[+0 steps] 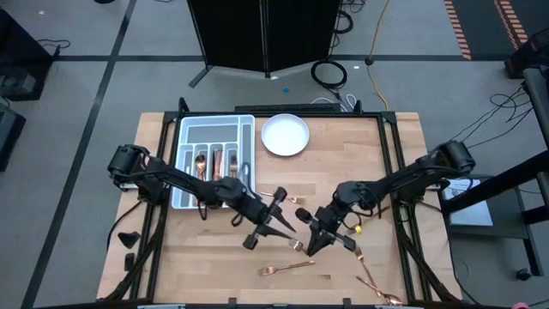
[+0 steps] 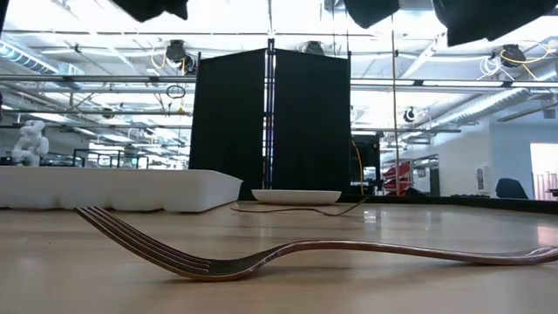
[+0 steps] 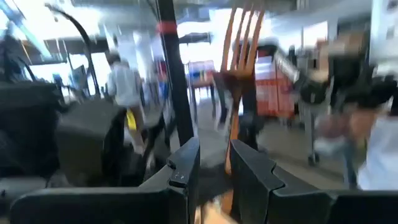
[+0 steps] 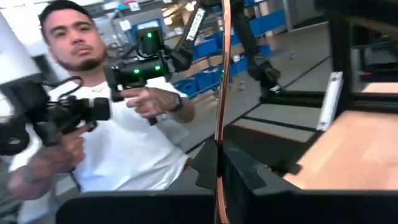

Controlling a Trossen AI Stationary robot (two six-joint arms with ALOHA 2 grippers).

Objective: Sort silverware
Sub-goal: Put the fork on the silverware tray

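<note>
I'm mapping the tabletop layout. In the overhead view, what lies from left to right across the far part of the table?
Grey compartmented tray holding copper-coloured silverware → white round plate. Nearer the camera, the left gripper and right gripper meet at mid-table, so they are left out of this order.

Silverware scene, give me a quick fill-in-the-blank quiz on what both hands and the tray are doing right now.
1. The left hand is part open by a copper ____ with its tines pointing away from the wrist.
2. The right hand is shut on a slim copper piece that shows ____-on in its wrist view.
3. The grey tray sits beside the round white ____.
4. A loose fork lies on the ____ in the low view.

Answers: fork; edge; plate; table
</note>
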